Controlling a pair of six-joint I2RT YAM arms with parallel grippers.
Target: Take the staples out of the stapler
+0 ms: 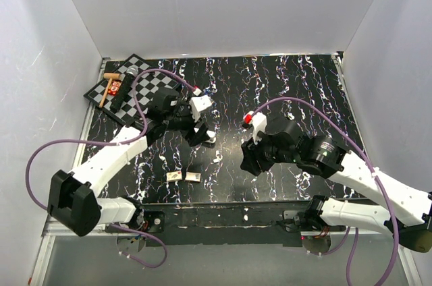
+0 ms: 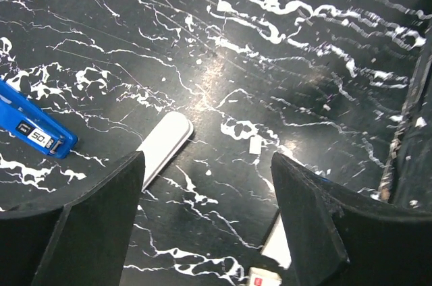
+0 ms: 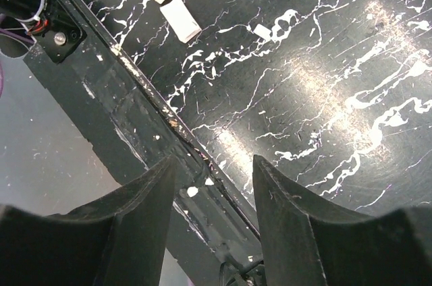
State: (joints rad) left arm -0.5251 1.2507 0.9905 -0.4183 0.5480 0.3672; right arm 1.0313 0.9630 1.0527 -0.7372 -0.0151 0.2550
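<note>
L gripper (image 2: 207, 164): you have it wide open, nothing betw. the fingers. It hangs well above the table (image 1: 290, 90), left of centre, a bit beyond the boxes.
R gripper (image 3: 214, 164): also open and empty. It is over the table, inward from the near edge, right of centre, and looks down on the edge strip.
Stapler (image 2: 34, 134): blue, lies flat on the table, to the left in the L wrist view. It is apart from both grippers. Only one end shows, so I can't tell if it is open or closed.
Staples (image 2: 255, 144): one small pale strip lies loose on the table, approx. betw. the two grippers, a bit inward from the near edge and right of the boxes. Nothing touches it. It is too small to be sure that it is staples.
White piece (image 2: 165, 144): long w/ a rounded end, flat on the table just beside the L gripper's finger. What it is, I can't tell.
Boxes (image 1: 174, 175): two, small, tan-and-white, side by side near the near edge, left of centre.
Checkerboard (image 1: 128, 87): at the far-left corner of the table, w/ a few small things on it.
</note>
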